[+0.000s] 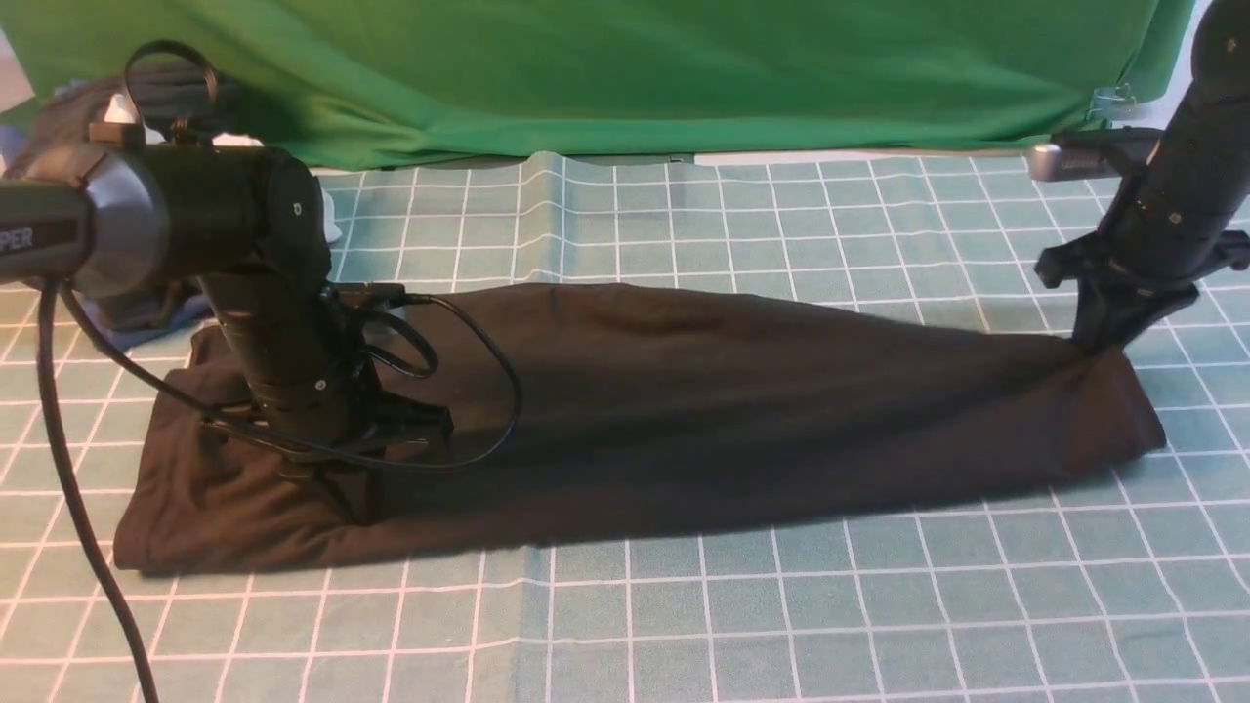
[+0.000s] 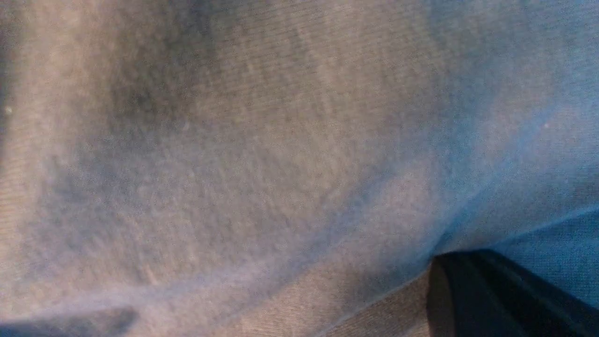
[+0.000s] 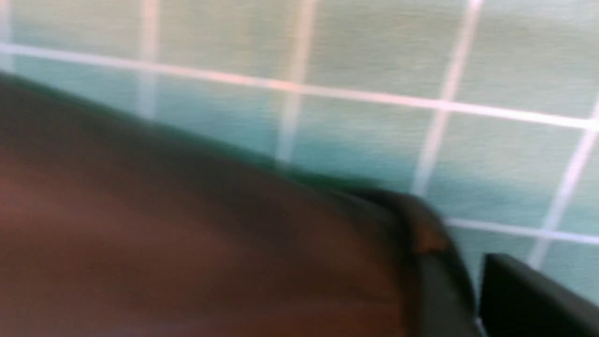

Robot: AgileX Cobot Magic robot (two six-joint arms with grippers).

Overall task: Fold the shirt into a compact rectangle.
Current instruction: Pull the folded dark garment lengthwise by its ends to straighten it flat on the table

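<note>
The black shirt [image 1: 684, 391] lies as a long band across the checked mat, bunched at its left end and narrowing to the right. My left gripper [image 1: 350, 503] points down into the bunched left end and is shut on the shirt. In the left wrist view cloth fills the picture around one dark finger [image 2: 472, 295]. My right gripper [image 1: 1099, 347] touches the shirt's right end, where the cloth rises to a small peak. In the blurred right wrist view its jaws [image 3: 470, 267] stand a narrow gap apart. No cloth shows in that gap, and the shirt [image 3: 187, 243] lies along the outside of one finger.
A teal mat with a white grid [image 1: 684, 605] covers the table. A green backdrop [image 1: 625, 78] hangs along the far edge. Grey and blue clothes [image 1: 146, 317] lie behind my left arm. A black cable [image 1: 68, 469] hangs from that arm across the shirt.
</note>
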